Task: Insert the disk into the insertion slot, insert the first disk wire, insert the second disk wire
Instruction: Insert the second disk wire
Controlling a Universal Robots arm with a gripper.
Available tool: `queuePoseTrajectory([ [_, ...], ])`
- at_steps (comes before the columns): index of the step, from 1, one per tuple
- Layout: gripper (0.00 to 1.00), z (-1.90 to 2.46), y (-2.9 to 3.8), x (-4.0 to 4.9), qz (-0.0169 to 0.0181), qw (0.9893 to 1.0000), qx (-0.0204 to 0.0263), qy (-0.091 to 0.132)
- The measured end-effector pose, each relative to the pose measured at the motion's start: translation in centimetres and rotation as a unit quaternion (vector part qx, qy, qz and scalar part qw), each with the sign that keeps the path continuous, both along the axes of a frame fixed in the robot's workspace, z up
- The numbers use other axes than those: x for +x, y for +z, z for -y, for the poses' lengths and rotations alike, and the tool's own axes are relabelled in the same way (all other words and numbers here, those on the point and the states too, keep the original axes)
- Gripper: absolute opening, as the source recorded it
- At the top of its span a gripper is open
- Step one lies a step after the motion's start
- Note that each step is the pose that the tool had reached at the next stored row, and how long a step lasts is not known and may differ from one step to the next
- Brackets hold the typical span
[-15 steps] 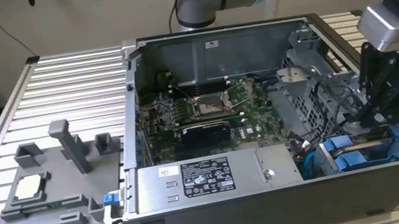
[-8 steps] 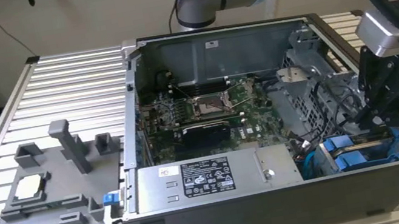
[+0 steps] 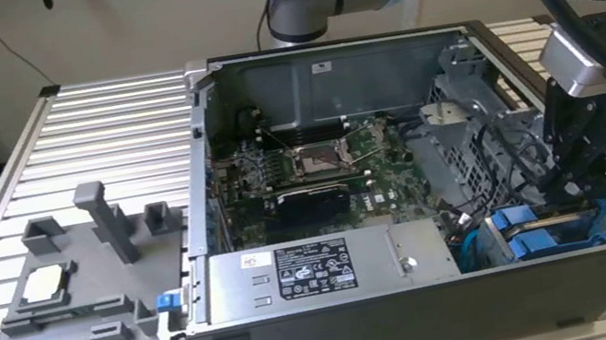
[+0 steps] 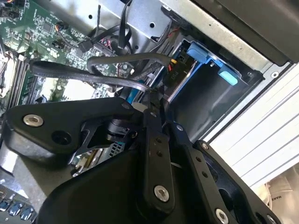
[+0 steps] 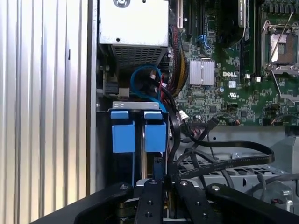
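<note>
On the slatted aluminium table (image 3: 95, 122) lay an opened computer case (image 3: 432, 334), its motherboard (image 3: 315, 163) and power supply (image 3: 321, 270) exposed, with a grey fixture plate (image 3: 75, 294) right beside it toward the exterior view's left. At the case's corner toward the exterior view's right sat the drive cage (image 5: 122, 105), holding two blue carriers side by side; the disk (image 5: 155, 133) appeared already seated in its slot, long axis running into the cage, beside the other blue carrier (image 5: 123, 133). Directly over that disk hung the gripper (image 5: 156, 175), its fingers drawn close together on something thin and dark near the disk's end, likely a cable connector, though what it pinched could not be made out. Loose black cables (image 5: 219, 156) looped just beside the gripper.
</note>
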State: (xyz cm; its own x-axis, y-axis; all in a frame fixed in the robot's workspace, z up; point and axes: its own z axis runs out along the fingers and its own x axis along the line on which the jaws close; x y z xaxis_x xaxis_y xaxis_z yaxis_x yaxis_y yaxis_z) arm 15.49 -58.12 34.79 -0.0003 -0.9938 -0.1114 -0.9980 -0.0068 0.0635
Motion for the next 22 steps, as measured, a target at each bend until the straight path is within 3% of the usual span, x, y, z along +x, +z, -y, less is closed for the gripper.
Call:
queuePoseTrajectory([
  [22, 0.16, 0.03, -0.99, 0.28, 0.0, 1.0, 0.001, 0.0],
])
